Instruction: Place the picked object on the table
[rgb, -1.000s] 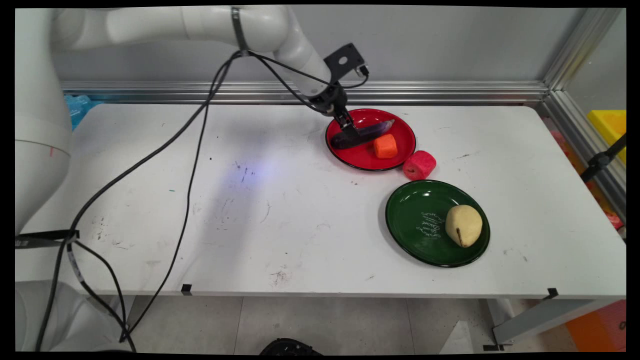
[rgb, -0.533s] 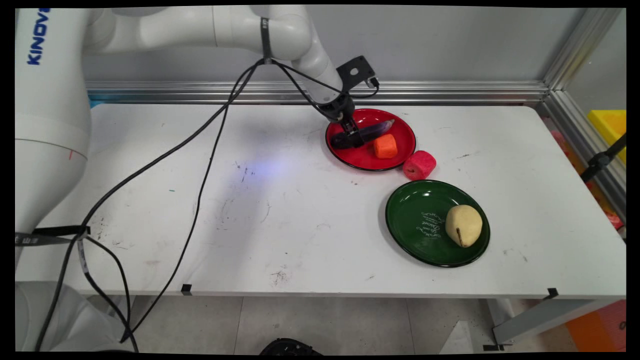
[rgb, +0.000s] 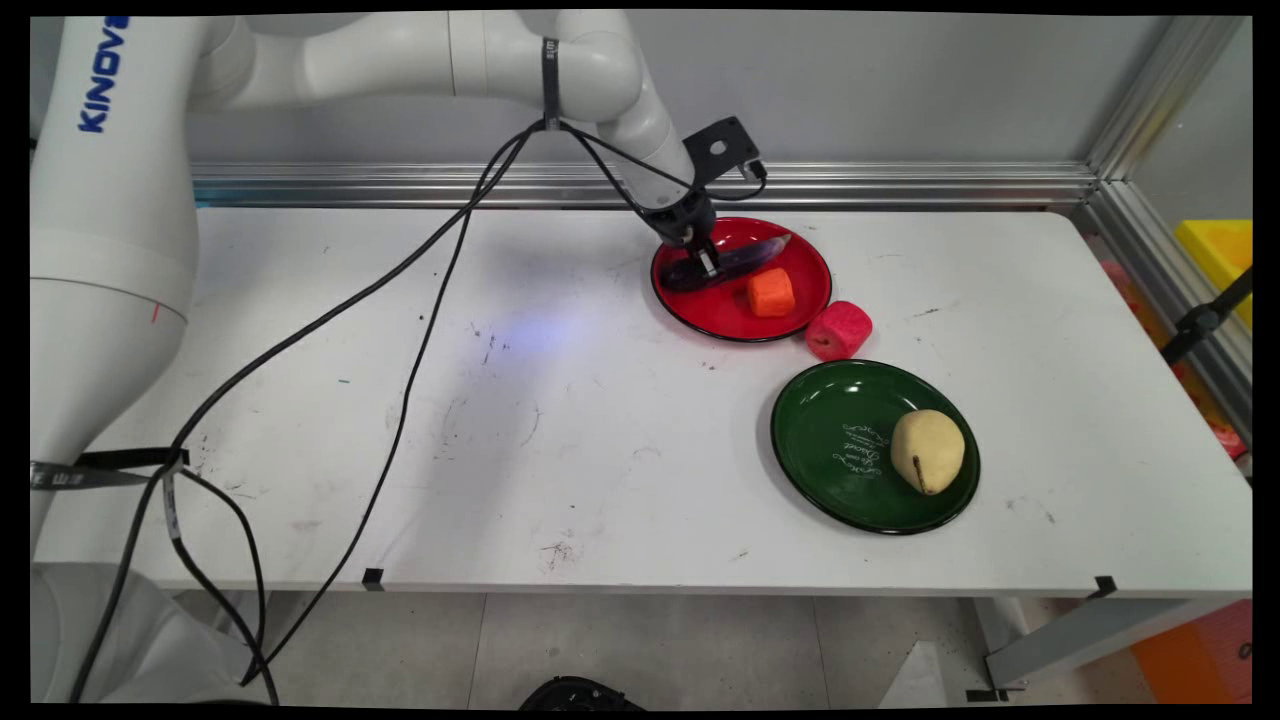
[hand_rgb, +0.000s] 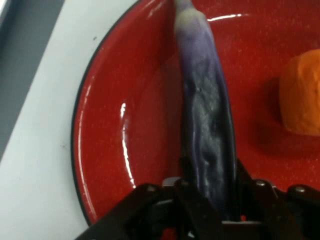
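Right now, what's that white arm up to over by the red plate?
The arm's gripper is down on the red plate, with its jaws closed around a long purple eggplant that lies there. An orange piece sits beside it on the same plate. A pink piece lies on the table just off the plate's rim, and a pear rests on a green plate nearer the camera.

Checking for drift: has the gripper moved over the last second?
Yes. The gripper has shifted down and slightly to the right, further over the red plate, jaws shut on the eggplant.
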